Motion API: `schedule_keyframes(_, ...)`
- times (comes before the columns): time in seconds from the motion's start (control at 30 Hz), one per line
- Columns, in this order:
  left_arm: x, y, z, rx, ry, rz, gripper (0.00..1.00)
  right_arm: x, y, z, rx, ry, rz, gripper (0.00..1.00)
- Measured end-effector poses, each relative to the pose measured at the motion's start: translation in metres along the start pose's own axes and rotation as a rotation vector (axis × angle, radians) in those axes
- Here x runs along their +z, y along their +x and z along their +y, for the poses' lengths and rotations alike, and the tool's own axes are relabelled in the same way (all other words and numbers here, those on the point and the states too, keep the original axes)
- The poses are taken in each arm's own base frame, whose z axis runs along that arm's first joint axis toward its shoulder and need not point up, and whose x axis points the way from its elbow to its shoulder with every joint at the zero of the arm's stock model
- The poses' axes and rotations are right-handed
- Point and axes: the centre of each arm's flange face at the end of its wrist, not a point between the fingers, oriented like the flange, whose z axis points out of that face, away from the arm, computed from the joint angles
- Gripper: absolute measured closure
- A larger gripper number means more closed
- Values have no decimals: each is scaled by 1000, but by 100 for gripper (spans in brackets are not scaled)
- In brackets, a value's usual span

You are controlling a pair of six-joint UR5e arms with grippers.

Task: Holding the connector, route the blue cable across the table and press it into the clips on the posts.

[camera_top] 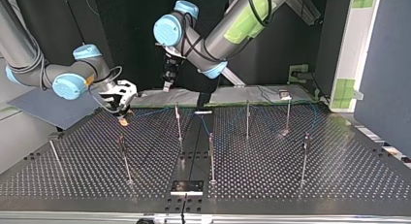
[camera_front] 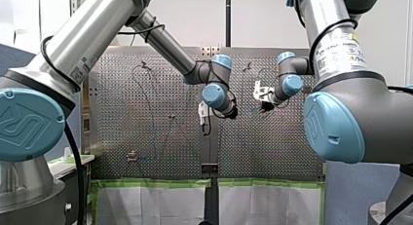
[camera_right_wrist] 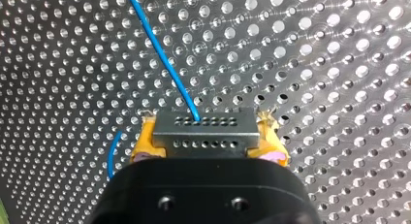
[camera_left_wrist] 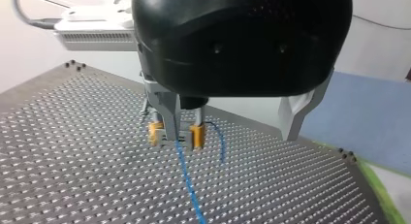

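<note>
Blue cable point(camera_right_wrist: 162, 59) comes out of the upper row of holes in the grey metal connector point(camera_right_wrist: 203, 122) and slants away over the perforated worktop point(camera_top: 339, 175). My right gripper point(camera_right_wrist: 206, 136) has the connector pinched between its fingers, one yellow pad point(camera_right_wrist: 143, 142) pressed against each end of the block. A second short curve of the cable shows just beside one pad. In the left wrist view the connector hangs low over the worktop. I cannot tell whether it touches the surface.

In the top view this gripper sits at the left, near the far edge of the worktop and close to a blue-grey sheet point(camera_top: 46, 107) lying beside it. From there the cable shows only as faint blue lines running rightward along the far side, past the thin upright posts point(camera_top: 247, 118). Whether it sits in any of their clips is too small to tell.

My left gripper point(camera_top: 166, 86) hangs higher, above the far edge and well apart from the worktop, near the middle of the top view. Its fingers point(camera_left_wrist: 296, 110) are spread with nothing between them, and it is aimed at my right gripper and the connector.
</note>
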Motion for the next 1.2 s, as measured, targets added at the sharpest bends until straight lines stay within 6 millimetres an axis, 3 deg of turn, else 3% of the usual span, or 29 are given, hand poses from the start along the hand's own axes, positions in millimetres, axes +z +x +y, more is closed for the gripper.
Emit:
schedule_keyframes(0.23,9,20,-14,-6,-16,52,0,0,0,-1,3,21,-1,100)
schedule_keyframes(0.77,61,47,-19,-41,-55,46,0,1,0,-2,6,34,3,100)
schedule_keyframes(0.9,71,43,-26,-59,-65,8,0,1,-1,-1,8,34,3,100)
schedule_keyframes(1.2,92,12,-38,-130,-100,-122,0,2,-2,-1,9,34,1,100)
